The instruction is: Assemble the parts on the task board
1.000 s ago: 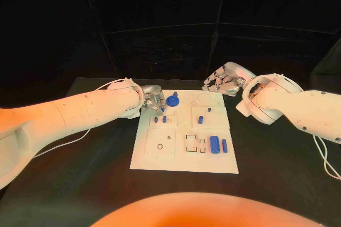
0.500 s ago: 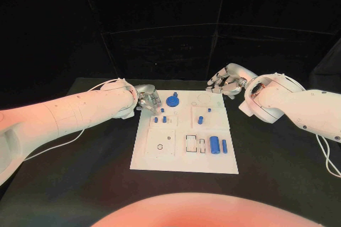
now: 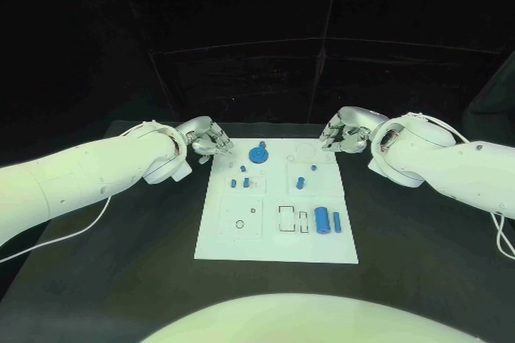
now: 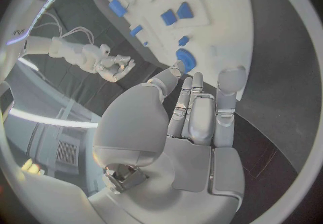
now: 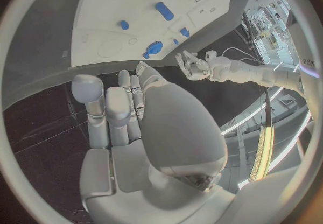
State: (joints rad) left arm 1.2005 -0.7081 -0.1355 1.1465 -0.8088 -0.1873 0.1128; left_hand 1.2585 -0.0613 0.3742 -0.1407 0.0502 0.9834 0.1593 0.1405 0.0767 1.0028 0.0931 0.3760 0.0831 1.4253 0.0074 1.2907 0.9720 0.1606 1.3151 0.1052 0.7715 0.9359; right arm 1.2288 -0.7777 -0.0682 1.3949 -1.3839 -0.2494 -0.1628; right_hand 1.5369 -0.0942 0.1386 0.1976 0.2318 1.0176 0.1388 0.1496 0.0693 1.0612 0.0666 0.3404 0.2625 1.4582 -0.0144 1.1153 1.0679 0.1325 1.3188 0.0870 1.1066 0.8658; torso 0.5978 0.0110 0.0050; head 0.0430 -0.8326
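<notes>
The white task board (image 3: 274, 235) lies in the middle of the table. At its far end stands a round blue part (image 3: 259, 153), which also shows in the left wrist view (image 4: 186, 60) and the right wrist view (image 5: 153, 48). Two small blue pegs (image 3: 238, 183) and a blue piece (image 3: 301, 183) sit mid-board. A blue cylinder (image 3: 322, 219) and a thin blue bar (image 3: 337, 222) lie at the near right. My left hand (image 3: 206, 140) hovers off the far left corner, fingers loosely extended (image 4: 202, 111), holding nothing. My right hand (image 3: 344, 131) hangs off the far right corner, also holding nothing (image 5: 128, 111).
Black table (image 3: 118, 261) surrounds the board on all sides. White cables (image 3: 102, 205) (image 3: 496, 235) trail beside the left arm and along the right arm. Empty rectangular recesses (image 3: 288, 217) sit next to the blue cylinder.
My left hand has drawn back from the round blue part, moving left and off the board's far corner. My right hand has moved lower and a little to the side.
</notes>
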